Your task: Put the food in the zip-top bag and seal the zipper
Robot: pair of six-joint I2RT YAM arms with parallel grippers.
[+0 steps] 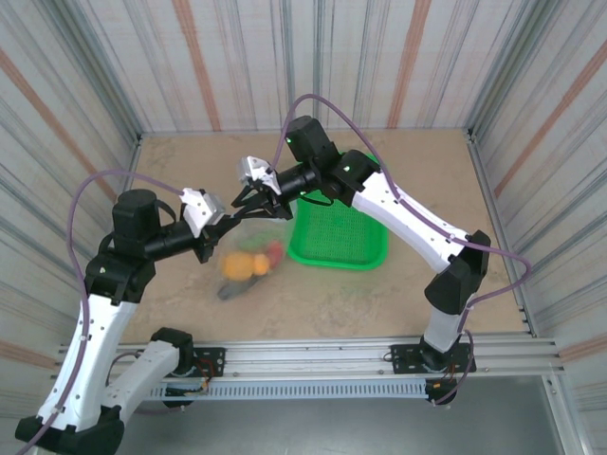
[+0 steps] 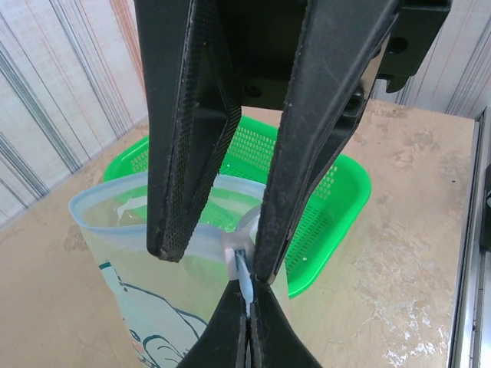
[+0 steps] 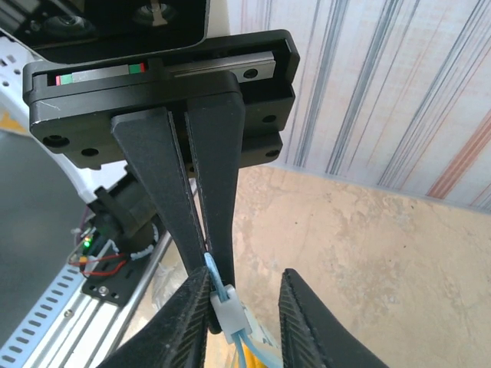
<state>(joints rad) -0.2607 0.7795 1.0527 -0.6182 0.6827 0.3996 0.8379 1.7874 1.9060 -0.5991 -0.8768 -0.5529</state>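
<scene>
Above table, top view: my left end effector [image 1: 228, 220] holds zip-top bag [image 1: 237, 248] hanging, food [image 1: 252, 264] inside.
Left wrist: it is clamped on zipper [image 2: 244, 290].
Right wrist: my right end effector [image 3: 245, 277] is parted astride slider [image 3: 227, 310], the nearer arm; the zipper runs from there to my left pinch.

The two grippers crowd each other right above the bag [image 1: 248, 250]. The left gripper [image 1: 230, 224] is pinched tight on the zipper [image 2: 244, 287], and the right gripper [image 1: 245, 207] straddles the same strip with its jaws apart, so nothing else fits in there. The green basket [image 1: 340, 242] sits just right of the bag and blocks that side, with the right arm [image 1: 403, 209] slanting over it. Bare table [image 1: 190, 161] lies free to the left, at the far side, and between the bag and the rail [image 1: 313, 358]. Striped walls [image 1: 76, 95] hem in three sides.
</scene>
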